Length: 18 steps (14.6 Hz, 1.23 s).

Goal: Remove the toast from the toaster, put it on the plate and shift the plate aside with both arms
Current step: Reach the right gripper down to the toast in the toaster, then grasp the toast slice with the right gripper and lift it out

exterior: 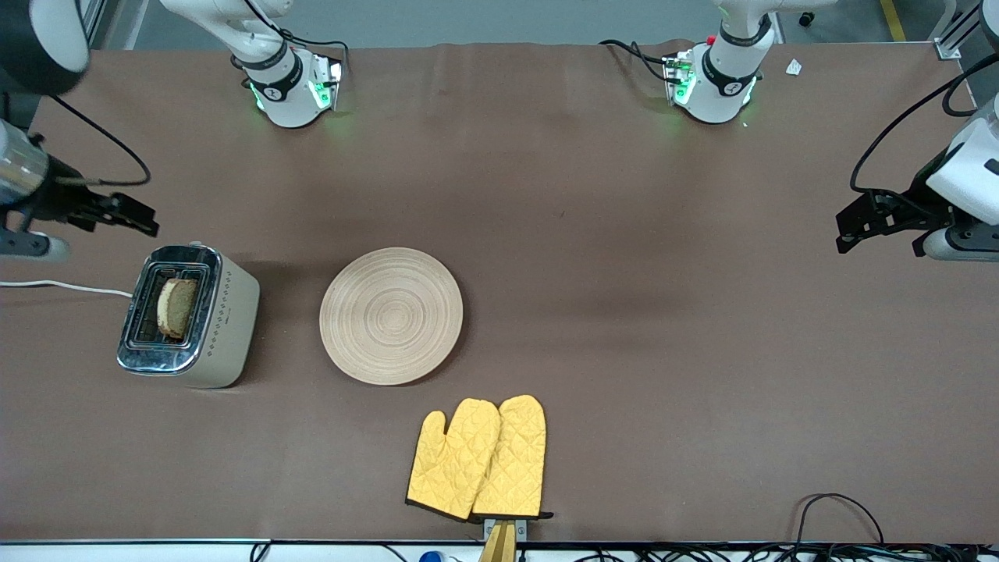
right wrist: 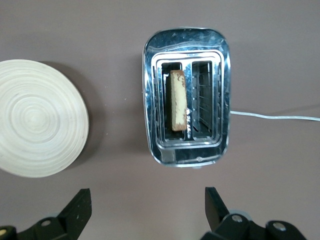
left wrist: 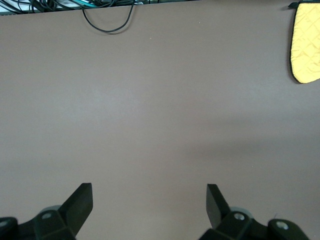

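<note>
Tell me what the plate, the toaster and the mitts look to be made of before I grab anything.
The plate looks like light wood, matte, with concentric ring grain. The toaster has a mirror-bright top, probably polished metal, and a matte beige body, metal or plastic, unclear. The oven mitts look like yellow quilted fabric with dark edge trim. The toast stands in one slot.

- You've got a brown table cover (exterior: 624, 312) w/ soft creases near its 12 o'clock edge.
- Grey floor (exterior: 484, 19) shows past that edge.
- At 6 o'clock, a white table edge (exterior: 156, 551) w/ black cables (exterior: 839, 515) looping onto the cover.
- Lighting even; shadows soft.
</note>
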Motion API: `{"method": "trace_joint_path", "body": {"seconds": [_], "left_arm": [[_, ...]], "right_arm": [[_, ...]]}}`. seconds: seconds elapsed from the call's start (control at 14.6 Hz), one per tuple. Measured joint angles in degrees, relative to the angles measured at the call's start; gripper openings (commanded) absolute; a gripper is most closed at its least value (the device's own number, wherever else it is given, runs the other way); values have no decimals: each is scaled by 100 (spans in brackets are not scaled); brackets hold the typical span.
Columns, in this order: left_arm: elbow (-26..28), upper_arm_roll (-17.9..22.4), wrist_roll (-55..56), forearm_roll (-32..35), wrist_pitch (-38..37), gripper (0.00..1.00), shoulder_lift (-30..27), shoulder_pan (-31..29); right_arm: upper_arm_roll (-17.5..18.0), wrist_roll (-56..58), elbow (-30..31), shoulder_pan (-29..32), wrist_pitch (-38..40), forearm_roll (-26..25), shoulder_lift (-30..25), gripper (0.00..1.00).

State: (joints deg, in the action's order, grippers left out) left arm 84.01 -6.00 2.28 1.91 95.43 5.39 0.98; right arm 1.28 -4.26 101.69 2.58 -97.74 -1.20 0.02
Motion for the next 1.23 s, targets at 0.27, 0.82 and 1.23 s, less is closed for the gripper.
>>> {"method": "trace_joint_path", "body": {"seconds": [0.27,0.82,1.23], "left_arm": [[4,-33,0,0,0,100,4,0],[6,-39,0,0,0,100,5,0],[6,-38,0,0,0,100,5,-8]], "right_arm": [[-13,10,543,6,-751,-4,229,100],[-71,517,655,392,-1736,-22,1198,84],[-44,539,655,379,-1809,-121,1342,6]]}}
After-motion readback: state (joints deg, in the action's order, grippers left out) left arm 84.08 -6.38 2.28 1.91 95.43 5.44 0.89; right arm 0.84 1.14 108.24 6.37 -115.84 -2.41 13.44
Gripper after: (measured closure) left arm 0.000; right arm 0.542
